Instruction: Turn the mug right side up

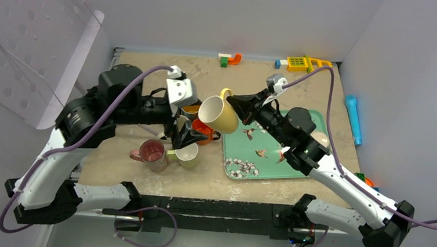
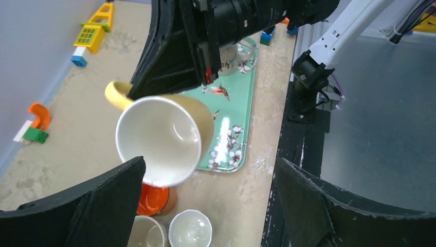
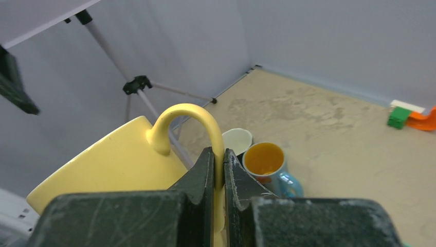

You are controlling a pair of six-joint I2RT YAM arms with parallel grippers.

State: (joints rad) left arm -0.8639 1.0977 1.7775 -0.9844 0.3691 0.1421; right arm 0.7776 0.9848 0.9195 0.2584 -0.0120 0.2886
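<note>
Top view: the right gripper (image 1: 234,99) holds the mug (image 1: 218,114) aloft by its handle, tilted, mouth toward the left gripper (image 1: 185,137), which stands spread just beside it. Left wrist: the mug's mouth lies beyond the parted fingers (image 2: 92,206), clear of both. Right wrist: the fingers (image 3: 198,180) pinch the handle (image 3: 187,116).

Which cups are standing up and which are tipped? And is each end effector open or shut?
yellow mug: in the air, tipped on its side, held by its handle.
right end effector: shut on the yellow mug's handle.
left end effector: open, holding nothing.
pink mug: standing upright.
pale green mug: upright, beside the pink mug.
blue mug: upright, orange inside.
</note>
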